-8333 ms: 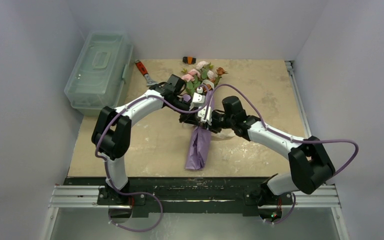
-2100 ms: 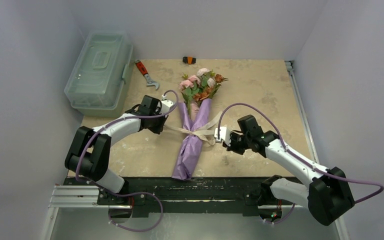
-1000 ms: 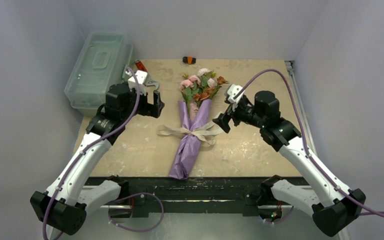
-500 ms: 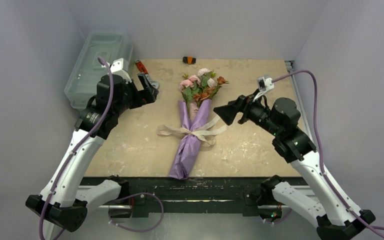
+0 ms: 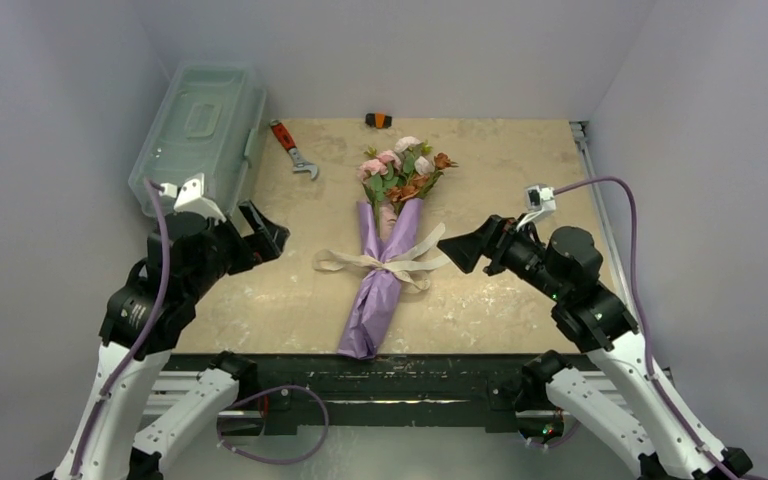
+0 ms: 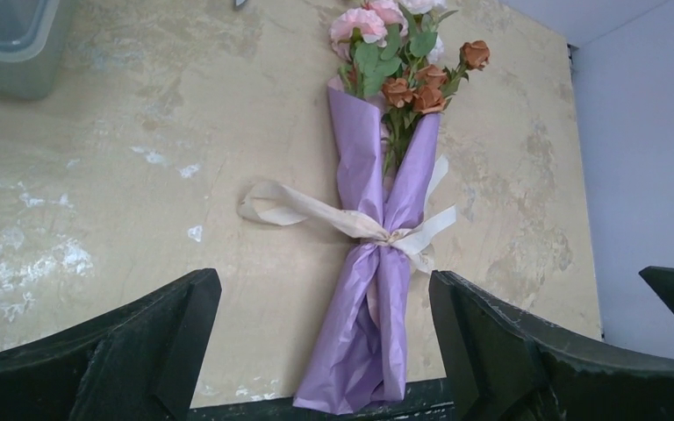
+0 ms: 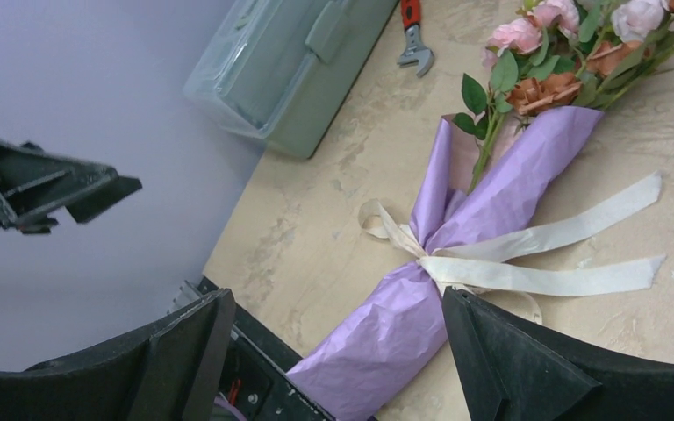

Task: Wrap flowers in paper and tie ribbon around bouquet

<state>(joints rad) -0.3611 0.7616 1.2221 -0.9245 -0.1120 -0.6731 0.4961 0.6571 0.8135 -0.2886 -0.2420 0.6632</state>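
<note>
On the table (image 5: 530,190), the bouquet (image 5: 380,290): lies flat along the middle, blooms toward the far wall, foot of the wrap at the near edge. At its top, the flowers (image 5: 405,168): pink, white and orange-brown heads with green leaves, fanning out of the lilac paper (image 5: 368,315), pinched at the waist and flaring again below. Around that waist, the ribbon (image 6: 382,232): cream, knotted, one loop trailing left on the table, two flat tails running right. To the left, the left gripper (image 5: 270,232): jaws spread wide, grasping nothing, hovers above the table's left side, well apart from the bouquet, tips aimed toward it; from its wrist camera, whole bundle framed between the two dark fingers (image 6: 140,351), untouched. To the right, the right gripper (image 5: 455,252): likewise released and empty, hovers near the ends of the ribbon tails, raised clear of them in its wrist view. At the far left, a translucent lidded toolbox (image 5: 200,130), with a red-handled adjustable wrench (image 5: 291,148) just beside it on the table. By the far edge, beyond the blooms, a small black-and-orange object (image 5: 378,120), too small to identify.
</note>
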